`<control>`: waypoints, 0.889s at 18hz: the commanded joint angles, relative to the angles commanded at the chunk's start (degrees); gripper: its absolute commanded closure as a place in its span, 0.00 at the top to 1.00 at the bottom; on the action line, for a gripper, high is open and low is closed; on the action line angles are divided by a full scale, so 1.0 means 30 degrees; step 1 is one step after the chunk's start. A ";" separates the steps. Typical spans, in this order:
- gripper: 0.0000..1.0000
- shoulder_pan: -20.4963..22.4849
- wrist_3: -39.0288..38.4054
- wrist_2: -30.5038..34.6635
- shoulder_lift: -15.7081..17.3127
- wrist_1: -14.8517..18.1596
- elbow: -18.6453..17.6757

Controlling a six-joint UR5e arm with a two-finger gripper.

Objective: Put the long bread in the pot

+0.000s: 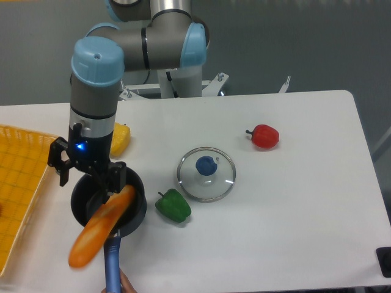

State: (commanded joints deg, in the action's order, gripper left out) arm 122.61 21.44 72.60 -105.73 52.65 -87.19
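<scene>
Bread (101,227), long, glossy and orange-golden, rests tilted in the pot (137,213), its upper end inside, below the open fingers of the gripper (116,186) and its lower end jutting down and left past the pot's rim toward the table's front edge. The pot is a small black saucepan with a blue handle (112,265) pointing toward the camera. The slant looks deliberate: the loaf is longer than the pot is wide, so it can only go in at an angle, one end inside and the other resting on or over the rim. The arm stands directly above the pot, its wrist pointing down.

Behind the arm, a yellow pepper (121,139) lies partly hidden. Just right of the pot sits a green pepper (173,206), and beside that a glass lid (206,173) with a blue knob, lying flat, which leaves the pot open for the bread. A red pepper (264,136) sits well apart to the right. A yellow basket (21,183) occupies the left edge of the white table (293,232).
</scene>
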 joint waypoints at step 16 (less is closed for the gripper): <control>1.00 0.3367 0.7114 0.1553 0.1932 0.3158 -0.3223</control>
State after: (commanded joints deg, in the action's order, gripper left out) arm 132.71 42.79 77.26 -99.94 62.12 -96.86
